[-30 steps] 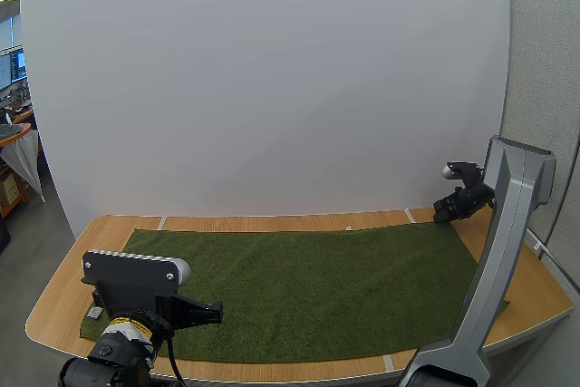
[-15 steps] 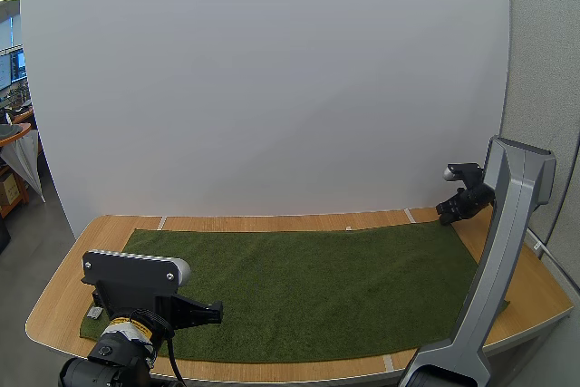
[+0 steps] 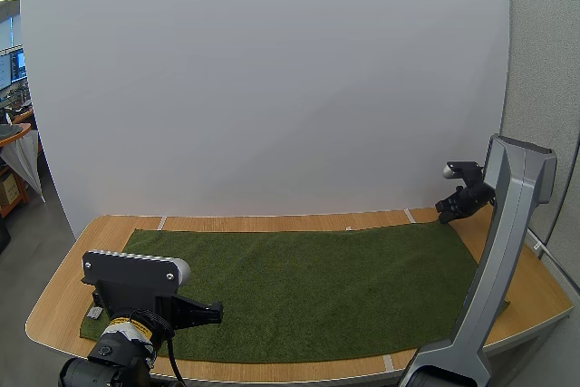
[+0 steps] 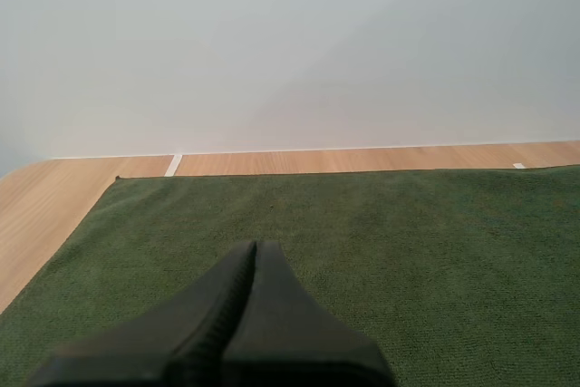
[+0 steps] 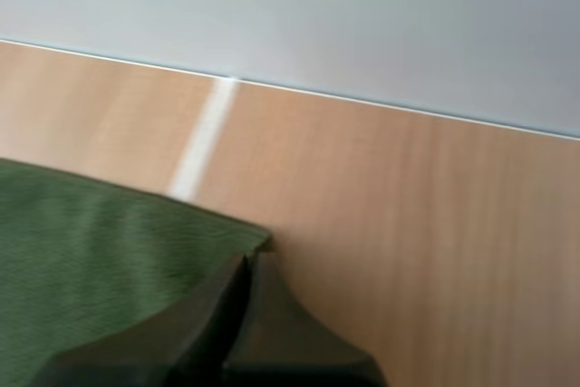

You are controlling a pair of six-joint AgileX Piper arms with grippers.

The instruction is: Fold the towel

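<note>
Barely begun: both grippers closed, towel flat and unfolded

Fingers of the left gripper point(image 4: 254, 246) lie pressed together as one dark wedge with nothing between them. The green towel point(image 4: 381, 224) lies under and ahead of the tips, spread flat. Its far edge runs across ahead of them, and its far left corner is ahead and off to their left. The bare wood of the table point(image 4: 45, 215) shows beyond that corner. Judgement: this arm is parked low over the towel's near left part and is not gripping.

Fingers of the right gripper point(image 5: 249, 260) are likewise together. Their tips sit right at the towel's far right corner, which pokes out just past them. Cloth is pinched between the tips, and the corner looks flat on the wood. A white tape strip point(image 5: 204, 138) lies on the table just beyond the corner, ahead of the tips. Judgement: the gripper is placed there to take that corner as the first grab for a fold, and it has already closed on it.

From the high view, the right gripper is at that same corner. The left gripper is over the near left part of the towel. The towel covers most of the table with no fold in it.

Writing: none readable on the towel or the table. A yellow band point(image 3: 130, 324) on the left arm carries marks too small to read.
</note>
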